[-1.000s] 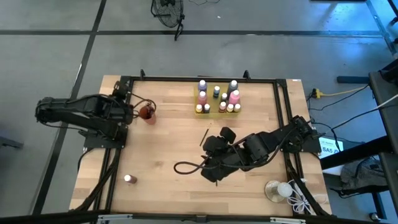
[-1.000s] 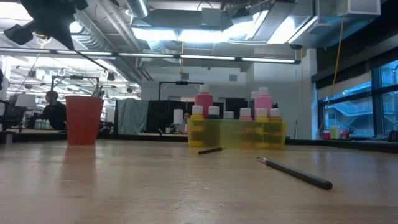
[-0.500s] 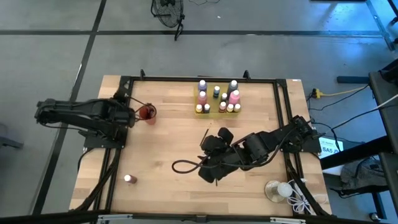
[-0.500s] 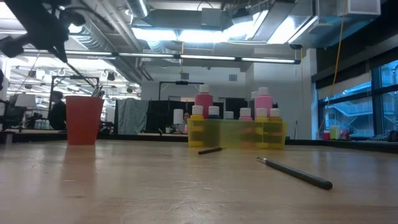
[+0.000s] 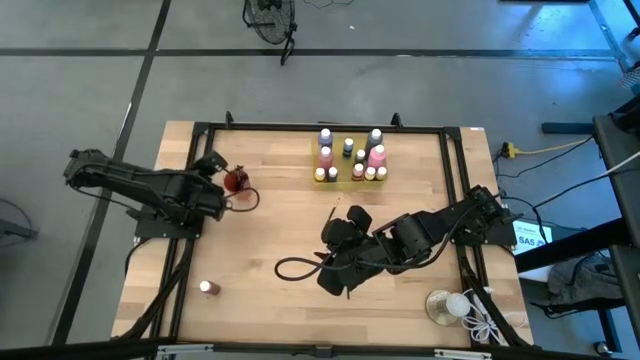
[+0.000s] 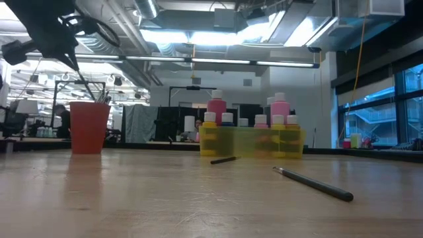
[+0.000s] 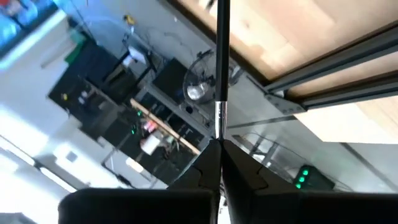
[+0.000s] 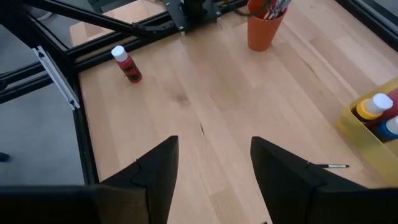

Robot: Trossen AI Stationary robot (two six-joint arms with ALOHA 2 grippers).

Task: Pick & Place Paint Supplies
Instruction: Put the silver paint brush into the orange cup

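My left gripper is shut on a thin dark paintbrush. It hangs above and just left of the red cup, which has brushes in it. My right gripper stands open above the middle of the table, holding nothing. White-capped paint bottles stand in a yellow tray at the far edge. Two loose brushes lie flat on the wood. A small red bottle stands upright near the front left. My left gripper pinches the paintbrush between its two fingers, just past the silver ferrule. The end inside the fingers is hidden. The dark handle sticks straight out ahead of the fingertips, along the fingers. The brush is lifted clear of the table, its handle end at the cup's mouth.
A clear round dish with a white ball and cord sits at the front right corner. A black frame runs along the table's left, far and right sides. A dark cable loop hangs by the right arm. Bare wood lies between cup and tray.
My left gripper has sunk toward the red cup with the paintbrush, moved a little toward the table's near edge, and rolled about its own axis. It has stayed shut on the brush.
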